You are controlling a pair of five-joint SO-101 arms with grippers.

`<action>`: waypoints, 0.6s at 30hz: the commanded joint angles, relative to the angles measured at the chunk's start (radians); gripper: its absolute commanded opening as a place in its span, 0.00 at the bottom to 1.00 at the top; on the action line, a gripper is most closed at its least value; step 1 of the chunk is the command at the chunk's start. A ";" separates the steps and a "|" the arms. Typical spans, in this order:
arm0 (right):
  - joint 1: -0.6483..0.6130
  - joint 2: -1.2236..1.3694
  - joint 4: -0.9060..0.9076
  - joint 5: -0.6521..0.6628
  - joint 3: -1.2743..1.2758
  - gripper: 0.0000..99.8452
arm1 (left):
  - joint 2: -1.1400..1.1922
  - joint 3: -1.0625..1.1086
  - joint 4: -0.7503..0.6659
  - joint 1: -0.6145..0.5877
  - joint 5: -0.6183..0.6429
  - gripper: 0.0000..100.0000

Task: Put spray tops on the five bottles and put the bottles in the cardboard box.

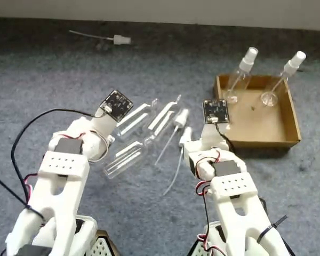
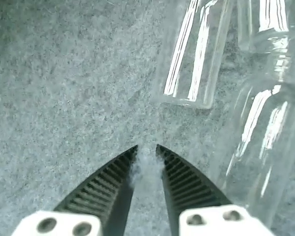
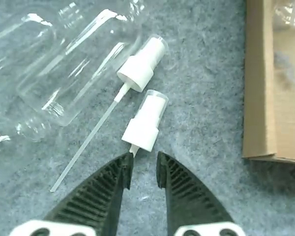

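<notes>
Three clear bottles without tops lie on the grey carpet: one (image 1: 133, 120), a second (image 1: 162, 114) and a third (image 1: 125, 157). Two white spray tops (image 1: 180, 117) (image 1: 185, 133) with long tubes lie just right of them. My left gripper (image 2: 146, 150) sits low over the carpet beside two bottles (image 2: 194, 49) (image 2: 265, 132), shut and holding nothing. My right gripper (image 3: 143, 156) is also shut and holding nothing, its tips just short of the nearer spray top (image 3: 145, 123); the other top (image 3: 142, 64) lies beyond. The cardboard box (image 1: 256, 143) holds two upright capped bottles (image 1: 240, 74) (image 1: 282, 80).
Another spray top (image 1: 120, 39) with its tube lies far back on the carpet near the wall. The box's side wall (image 3: 258, 83) is close beside the right gripper. Open carpet stretches to the left of the left arm and in front of the box.
</notes>
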 commanded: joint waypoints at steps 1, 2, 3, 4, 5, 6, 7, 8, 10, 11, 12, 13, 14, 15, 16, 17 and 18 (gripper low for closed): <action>-0.007 -0.004 -0.024 -0.008 -0.047 0.06 | 0.137 -0.127 -0.055 0.002 -0.009 0.01; -0.007 -0.004 -0.024 -0.008 -0.047 0.06 | 0.163 -0.157 -0.057 -0.012 -0.008 0.01; -0.007 -0.004 -0.024 -0.008 -0.047 0.06 | 0.185 -0.200 -0.057 -0.027 -0.008 0.01; -0.007 -0.004 -0.024 -0.008 -0.045 0.06 | 0.208 -0.246 -0.057 -0.041 -0.008 0.01; -0.007 -0.004 -0.024 -0.008 -0.045 0.06 | 0.229 -0.295 -0.057 -0.053 -0.008 0.01; -0.007 -0.004 -0.024 -0.008 -0.045 0.06 | 0.257 -0.338 -0.057 -0.062 -0.008 0.01; -0.007 -0.004 -0.024 -0.008 -0.045 0.06 | 0.289 -0.384 -0.055 -0.065 -0.008 0.01; -0.007 -0.004 -0.024 -0.008 -0.045 0.06 | 0.323 -0.433 -0.057 -0.067 -0.008 0.01; -0.007 -0.004 -0.024 -0.008 -0.045 0.06 | 0.404 -0.542 -0.057 -0.068 -0.008 0.01; -0.007 -0.004 -0.024 -0.008 -0.045 0.06 | 0.452 -0.608 -0.057 -0.067 -0.008 0.01; -0.007 -0.004 -0.024 -0.008 -0.045 0.06 | 0.504 -0.673 -0.057 -0.065 -0.008 0.01; -0.007 -0.004 -0.024 -0.008 -0.045 0.06 | 0.561 -0.746 -0.058 -0.064 -0.008 0.01; -0.007 -0.004 -0.024 -0.008 -0.045 0.06 | 0.624 -0.826 -0.064 -0.064 -0.008 0.01; -0.007 -0.004 -0.024 -0.008 -0.045 0.06 | 0.693 -0.903 -0.084 -0.064 -0.008 0.01; -0.007 -0.004 -0.024 -0.008 -0.045 0.06 | 0.763 -0.978 -0.109 -0.064 -0.008 0.01; -0.007 -0.004 -0.024 -0.008 -0.045 0.06 | 0.839 -1.052 -0.141 -0.068 -0.008 0.01; -0.007 -0.004 -0.024 -0.008 -0.045 0.06 | 0.914 -1.121 -0.173 -0.070 -0.008 0.01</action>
